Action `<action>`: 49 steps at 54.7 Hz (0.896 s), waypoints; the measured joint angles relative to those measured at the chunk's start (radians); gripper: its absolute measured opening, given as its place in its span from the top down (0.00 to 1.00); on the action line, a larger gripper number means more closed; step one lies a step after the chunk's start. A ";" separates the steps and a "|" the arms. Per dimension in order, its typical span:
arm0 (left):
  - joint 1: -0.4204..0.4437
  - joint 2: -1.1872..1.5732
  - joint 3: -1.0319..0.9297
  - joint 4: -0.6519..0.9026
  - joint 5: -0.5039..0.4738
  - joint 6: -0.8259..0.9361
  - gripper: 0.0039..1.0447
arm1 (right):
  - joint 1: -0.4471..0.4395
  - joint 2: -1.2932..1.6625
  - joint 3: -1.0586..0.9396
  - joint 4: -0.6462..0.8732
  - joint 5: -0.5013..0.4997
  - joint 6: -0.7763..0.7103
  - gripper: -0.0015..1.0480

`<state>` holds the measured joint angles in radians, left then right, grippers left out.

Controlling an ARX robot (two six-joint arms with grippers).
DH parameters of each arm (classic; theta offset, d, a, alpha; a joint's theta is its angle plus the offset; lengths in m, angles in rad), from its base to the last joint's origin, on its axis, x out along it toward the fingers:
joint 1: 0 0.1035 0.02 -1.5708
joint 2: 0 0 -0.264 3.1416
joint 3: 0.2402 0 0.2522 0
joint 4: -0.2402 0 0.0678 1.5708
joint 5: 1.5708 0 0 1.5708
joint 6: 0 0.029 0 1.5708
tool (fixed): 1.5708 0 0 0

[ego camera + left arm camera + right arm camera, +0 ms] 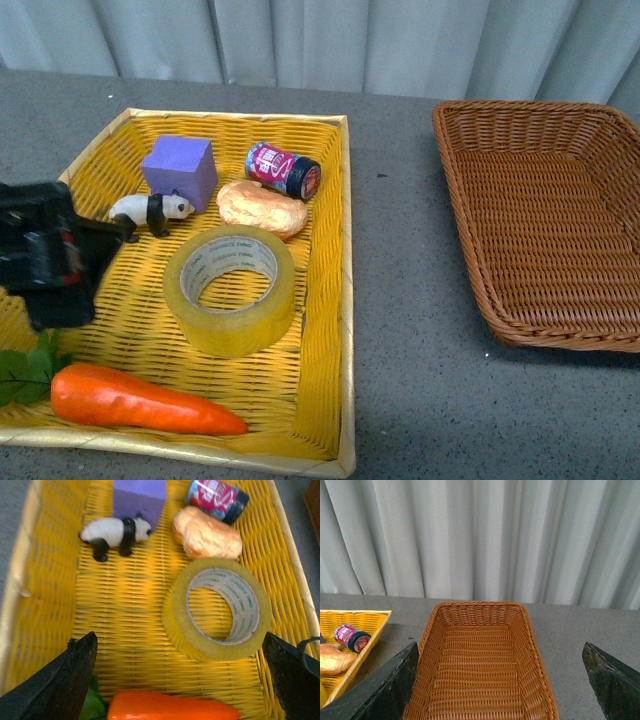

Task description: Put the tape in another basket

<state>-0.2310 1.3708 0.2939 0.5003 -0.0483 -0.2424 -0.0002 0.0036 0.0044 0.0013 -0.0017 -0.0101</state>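
Observation:
The tape (231, 290), a wide yellowish roll with a white printed core, lies flat in the middle of the yellow woven tray (330, 300). The left wrist view shows the tape (218, 609) ahead of my open left gripper (182, 680), whose black fingers (75, 672) are spread wide above the tray floor with nothing between them. In the front view that left arm is a dark blur at the tray's left side, its jaws not made out. The brown wicker basket (545, 215) stands at the right, with nothing in it. My open right gripper (502, 680) is held back in front of the basket (480, 670).
The tray also holds a purple cube (180, 170), a toy panda (150, 213), a bread roll (262, 208), a small red can (284, 170) and an orange carrot (140, 400) with green leaves. A strip of grey table (400, 300) separates tray and basket. Grey curtains hang behind.

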 joint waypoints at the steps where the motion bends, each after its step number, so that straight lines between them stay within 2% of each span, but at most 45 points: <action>1: -0.005 0.029 0.008 0.009 0.003 0.001 0.06 | 0.000 0.000 0.000 0.000 0.000 0.000 0.09; 13: -0.035 0.245 0.111 0.021 0.061 0.005 0.06 | 0.000 0.000 0.000 0.000 0.000 0.000 0.09; 21: -0.056 0.325 0.154 0.033 0.067 0.005 0.06 | 0.000 0.000 0.000 0.000 0.000 0.000 0.09; 43: -0.049 0.489 0.273 0.019 -0.029 0.048 0.06 | 0.000 0.000 0.000 0.000 0.000 0.000 0.09; 49: -0.044 0.515 0.292 0.013 -0.021 0.050 0.06 | 0.000 0.000 0.000 0.000 0.000 0.000 0.09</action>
<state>-0.2752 1.8862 0.5858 0.5133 -0.0696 -0.1925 -0.0002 0.0036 0.0044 0.0013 -0.0017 -0.0101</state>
